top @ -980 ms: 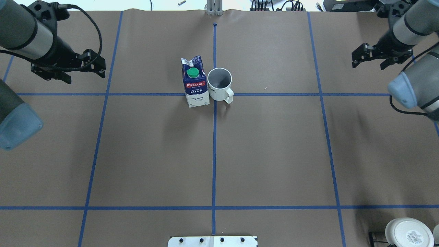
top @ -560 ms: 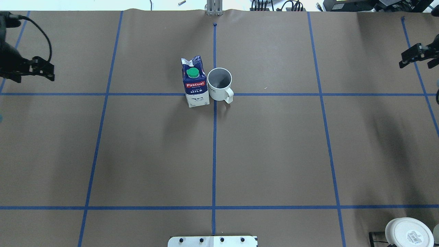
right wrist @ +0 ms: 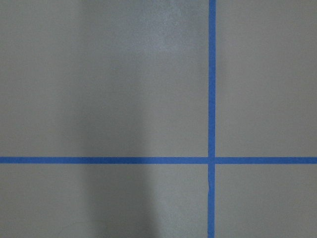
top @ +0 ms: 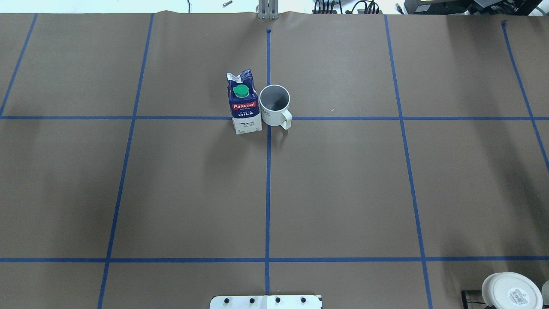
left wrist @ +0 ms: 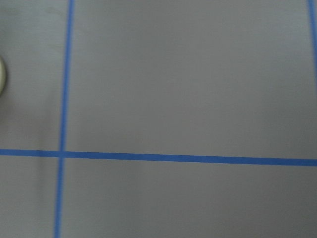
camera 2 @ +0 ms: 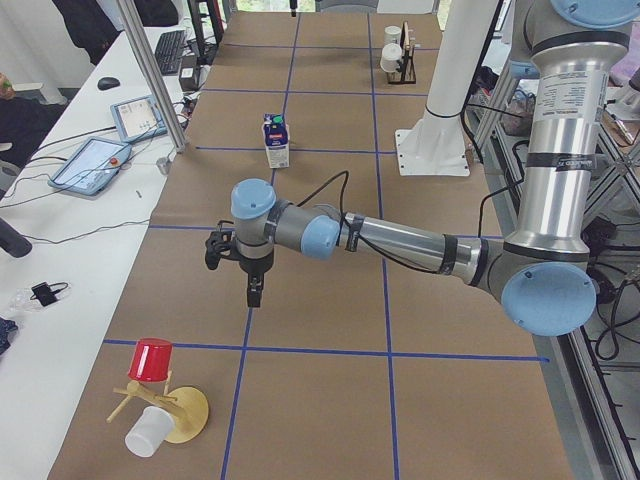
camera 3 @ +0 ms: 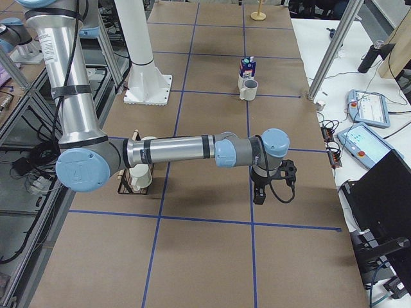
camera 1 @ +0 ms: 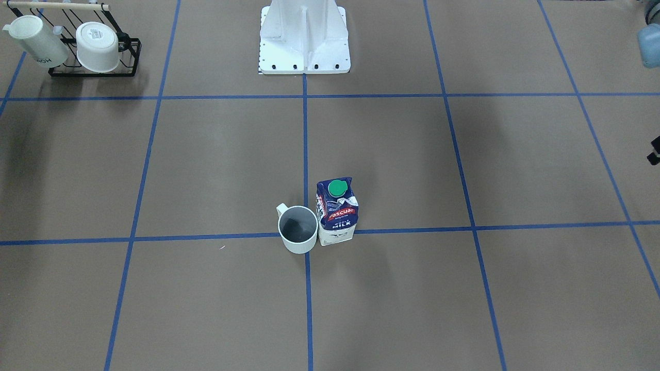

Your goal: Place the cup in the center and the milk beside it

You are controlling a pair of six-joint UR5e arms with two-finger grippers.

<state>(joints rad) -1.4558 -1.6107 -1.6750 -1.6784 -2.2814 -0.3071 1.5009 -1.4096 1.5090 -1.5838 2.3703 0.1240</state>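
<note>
The white cup (top: 274, 105) stands upright on the centre blue line, handle toward the robot; it also shows in the front view (camera 1: 297, 230). The navy and white milk (top: 243, 103) carton with green cap stands upright right beside it, on its left in the overhead view, and shows in the front view (camera 1: 336, 211). Both arms are out of the overhead view. The left gripper (camera 2: 253, 295) hangs high over the table's left end, far from both. The right gripper (camera 3: 259, 196) hangs high over the right end. Both are open.
A black rack (camera 1: 93, 51) with white mugs stands near the robot's base (camera 1: 304, 41), on its right side. A white cup with a label on its base (top: 510, 292) lies there. A yellow stand with a red cup (camera 2: 152, 360) sits at the table's left end.
Both arms have swung outward and left the overhead view. The cup and the milk carton have not moved.
</note>
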